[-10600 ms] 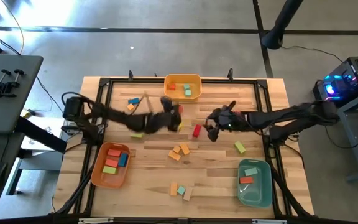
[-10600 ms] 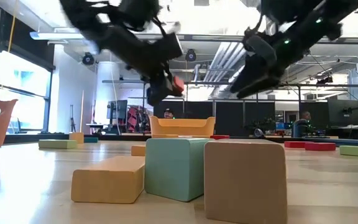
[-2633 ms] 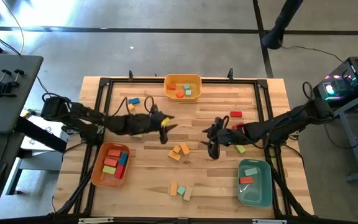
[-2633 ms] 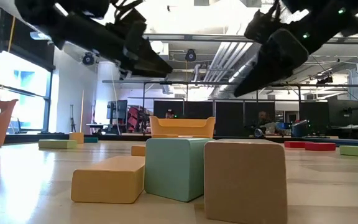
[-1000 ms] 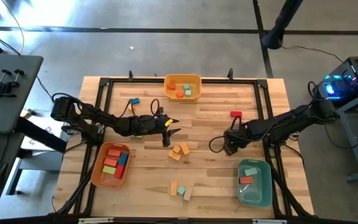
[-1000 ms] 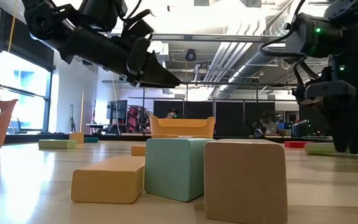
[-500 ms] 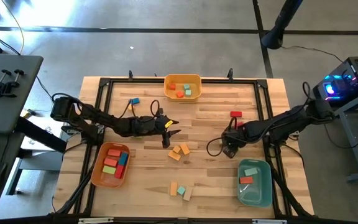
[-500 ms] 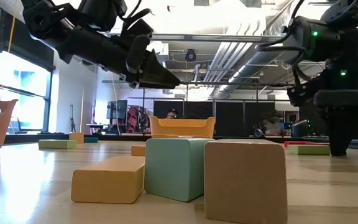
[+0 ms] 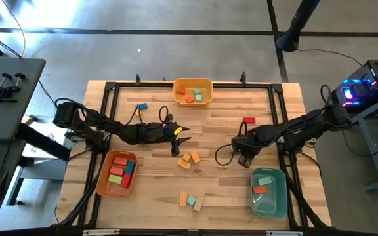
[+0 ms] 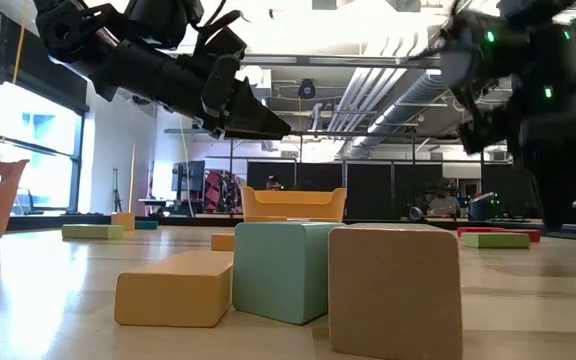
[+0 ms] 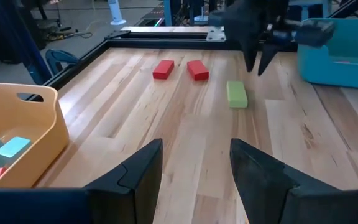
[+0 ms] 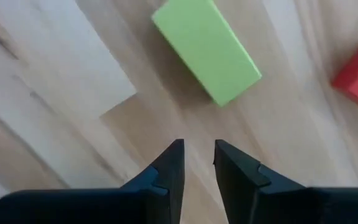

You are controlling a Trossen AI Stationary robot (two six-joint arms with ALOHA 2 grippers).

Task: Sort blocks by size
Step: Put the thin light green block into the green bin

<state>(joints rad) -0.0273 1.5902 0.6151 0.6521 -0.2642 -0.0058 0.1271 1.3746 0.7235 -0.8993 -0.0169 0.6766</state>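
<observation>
My right end effector (image 12: 197, 163) hangs nearly closed and empty above the light wooden bench (image 9: 222, 183), near the flat lime-green rectangular block (image 12: 206, 50). If I descend like this, the narrow jaws could shove it away.

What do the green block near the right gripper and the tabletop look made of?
Green block: probably painted wood, since it has a flat matte colour and crisp edges, though it could be plastic. Tabletop: wood planks with visible grain and seams and a light satin sheen.
</observation>
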